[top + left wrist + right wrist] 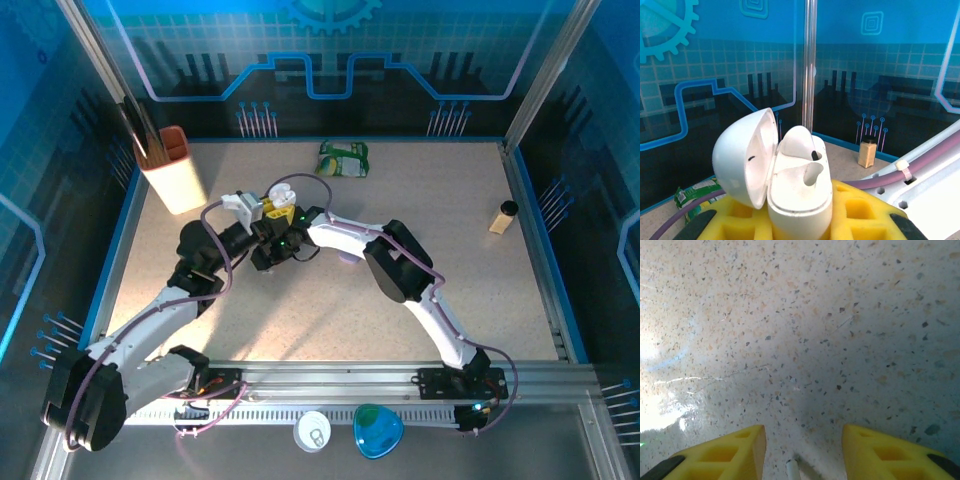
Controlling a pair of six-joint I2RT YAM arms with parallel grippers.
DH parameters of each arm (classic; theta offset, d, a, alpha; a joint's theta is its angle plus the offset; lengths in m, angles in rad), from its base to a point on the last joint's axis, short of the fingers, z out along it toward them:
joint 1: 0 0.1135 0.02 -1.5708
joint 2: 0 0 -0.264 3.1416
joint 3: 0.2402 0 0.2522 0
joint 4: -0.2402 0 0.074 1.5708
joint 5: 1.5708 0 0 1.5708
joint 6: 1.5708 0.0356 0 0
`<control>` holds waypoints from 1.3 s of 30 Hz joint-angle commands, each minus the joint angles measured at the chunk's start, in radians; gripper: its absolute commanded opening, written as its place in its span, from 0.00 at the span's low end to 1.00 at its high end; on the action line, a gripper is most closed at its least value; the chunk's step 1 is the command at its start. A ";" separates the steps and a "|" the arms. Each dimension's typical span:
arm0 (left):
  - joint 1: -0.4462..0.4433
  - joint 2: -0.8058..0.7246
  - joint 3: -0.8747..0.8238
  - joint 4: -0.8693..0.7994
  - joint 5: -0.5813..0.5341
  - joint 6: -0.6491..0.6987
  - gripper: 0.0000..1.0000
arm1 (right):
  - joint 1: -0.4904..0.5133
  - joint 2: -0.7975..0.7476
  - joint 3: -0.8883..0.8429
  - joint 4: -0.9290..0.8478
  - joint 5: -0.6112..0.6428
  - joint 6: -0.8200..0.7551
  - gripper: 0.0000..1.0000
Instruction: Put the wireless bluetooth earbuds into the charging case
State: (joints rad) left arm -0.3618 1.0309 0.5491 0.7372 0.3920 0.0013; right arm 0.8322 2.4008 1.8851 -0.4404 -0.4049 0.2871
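Observation:
The white charging case (800, 192) stands upright with its lid (742, 157) swung open to the left, and my left gripper (800, 212) is shut on it with yellow fingers (867, 207) at both sides. One earbud (799, 142) sits in the far socket; the near socket (812, 175) is hollow. From above, the case (285, 190) is at mid-table, with my right arm (345, 235) reaching in beside it. My right gripper (804, 432) hangs close over the speckled table, fingers apart. A thin white earbud stem (791, 471) pokes up between them at the bottom edge; its head and any contact are hidden.
An orange-and-white holder (172, 170) stands back left, a green packet (343, 158) at the back, a small bottle (502, 216) far right. Something small and lilac (347, 258) lies under the right arm. A white disc (312, 431) and a teal piece (377, 430) are in front of the front rail.

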 commanded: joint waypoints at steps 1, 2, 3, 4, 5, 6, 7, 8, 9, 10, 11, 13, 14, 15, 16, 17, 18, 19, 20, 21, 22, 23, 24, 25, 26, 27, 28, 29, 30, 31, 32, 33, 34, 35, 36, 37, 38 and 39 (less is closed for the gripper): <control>0.001 0.000 0.032 0.006 -0.001 0.009 0.00 | 0.031 -0.019 -0.016 -0.121 -0.016 -0.062 0.43; 0.001 0.003 0.032 0.009 -0.001 0.006 0.00 | 0.036 -0.024 -0.016 -0.135 -0.006 -0.073 0.42; 0.001 0.004 0.032 0.011 -0.001 0.004 0.00 | 0.040 -0.029 -0.018 -0.145 0.004 -0.083 0.42; 0.002 0.007 0.035 0.012 0.001 0.005 0.00 | 0.046 -0.033 -0.020 -0.153 0.023 -0.093 0.40; 0.001 0.007 0.035 0.012 0.001 0.004 0.00 | 0.051 -0.037 -0.020 -0.162 0.041 -0.103 0.39; 0.001 0.009 0.037 0.013 0.000 0.005 0.00 | 0.055 -0.040 -0.020 -0.169 0.056 -0.109 0.38; 0.001 0.009 0.039 0.013 -0.001 0.005 0.01 | 0.061 -0.040 -0.017 -0.181 0.074 -0.116 0.38; 0.001 0.009 0.038 0.012 -0.002 0.006 0.01 | 0.064 -0.040 -0.013 -0.193 0.091 -0.123 0.37; 0.002 0.009 0.039 0.013 -0.002 0.006 0.01 | 0.068 -0.041 -0.011 -0.204 0.102 -0.129 0.36; 0.001 0.009 0.037 0.015 -0.004 0.005 0.00 | 0.073 -0.044 -0.009 -0.215 0.116 -0.136 0.36; 0.002 0.009 0.037 0.014 -0.004 0.005 0.01 | 0.077 -0.047 -0.007 -0.224 0.128 -0.143 0.35; 0.002 0.009 0.038 0.012 -0.003 0.007 0.01 | 0.085 -0.051 -0.006 -0.237 0.148 -0.157 0.34; 0.001 0.009 0.038 0.012 -0.005 0.008 0.00 | 0.088 -0.049 -0.004 -0.244 0.161 -0.163 0.32; 0.002 0.009 0.037 0.012 -0.005 0.008 0.01 | 0.090 -0.047 0.000 -0.251 0.173 -0.167 0.30; 0.001 0.009 0.037 0.012 -0.005 0.008 0.01 | 0.094 -0.041 0.007 -0.262 0.186 -0.173 0.29; 0.001 0.009 0.037 0.014 -0.005 0.008 0.00 | 0.095 -0.034 0.014 -0.271 0.197 -0.175 0.28; 0.002 0.009 0.037 0.014 -0.005 0.007 0.01 | 0.097 -0.031 0.017 -0.278 0.207 -0.175 0.27; 0.001 0.009 0.036 0.014 -0.006 0.006 0.01 | 0.097 -0.028 0.019 -0.284 0.217 -0.175 0.25; 0.001 0.009 0.035 0.013 -0.005 0.007 0.01 | 0.097 -0.028 0.019 -0.287 0.226 -0.171 0.24; 0.002 0.008 0.035 0.013 -0.005 0.007 0.01 | 0.097 -0.030 0.019 -0.288 0.236 -0.164 0.23; 0.001 0.007 0.036 0.013 -0.005 0.007 0.01 | 0.097 -0.033 0.018 -0.288 0.248 -0.155 0.22; 0.001 0.008 0.035 0.012 -0.005 0.007 0.01 | 0.096 -0.038 0.015 -0.287 0.258 -0.144 0.20; 0.001 0.008 0.036 0.012 -0.005 0.007 0.01 | 0.093 -0.043 0.011 -0.284 0.264 -0.136 0.19; 0.001 0.009 0.037 0.013 -0.003 0.006 0.01 | 0.090 -0.052 0.002 -0.277 0.267 -0.126 0.18; 0.001 0.009 0.037 0.012 -0.001 0.005 0.01 | 0.086 -0.066 -0.012 -0.266 0.267 -0.115 0.17; 0.002 0.009 0.038 0.014 0.001 0.005 0.01 | 0.082 -0.070 -0.031 -0.252 0.267 -0.103 0.17; 0.000 0.008 0.037 0.017 0.001 0.006 0.01 | 0.076 -0.108 -0.055 -0.233 0.267 -0.091 0.17; 0.000 0.006 0.036 0.019 0.002 0.005 0.01 | 0.069 -0.131 -0.087 -0.210 0.265 -0.076 0.17; 0.000 0.004 0.034 0.021 0.004 0.006 0.01 | 0.062 -0.153 -0.116 -0.191 0.261 -0.063 0.17; 0.000 0.002 0.032 0.028 0.007 0.007 0.01 | 0.055 -0.180 -0.153 -0.174 0.262 -0.048 0.17; 0.000 0.001 0.026 0.041 0.011 0.005 0.00 | 0.048 -0.208 -0.189 -0.160 0.266 -0.034 0.17; 0.000 0.000 0.023 0.051 0.011 0.002 0.01 | 0.043 -0.233 -0.225 -0.147 0.270 -0.026 0.17; 0.001 -0.001 0.024 0.049 0.013 -0.002 0.00 | 0.036 -0.262 -0.267 -0.128 0.276 -0.014 0.17; 0.000 -0.004 0.027 0.046 0.019 -0.006 0.00 | 0.027 -0.297 -0.317 -0.109 0.278 -0.001 0.17; 0.000 -0.004 0.029 0.042 0.024 -0.009 0.00 | 0.019 -0.325 -0.362 -0.093 0.280 0.010 0.17; 0.000 -0.002 0.031 0.037 0.027 -0.013 0.00 | 0.007 -0.356 -0.413 -0.070 0.283 0.023 0.17; 0.000 0.000 0.031 0.036 0.030 -0.017 0.00 | -0.006 -0.387 -0.468 -0.049 0.284 0.037 0.17; 0.000 0.004 0.032 0.038 0.032 -0.022 0.00 | -0.017 -0.409 -0.514 -0.035 0.285 0.049 0.17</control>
State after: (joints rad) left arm -0.3618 1.0370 0.5491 0.7441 0.3981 -0.0021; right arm 0.8467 2.0655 1.4544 -0.5301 -0.1322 0.2783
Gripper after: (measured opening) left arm 0.189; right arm 0.170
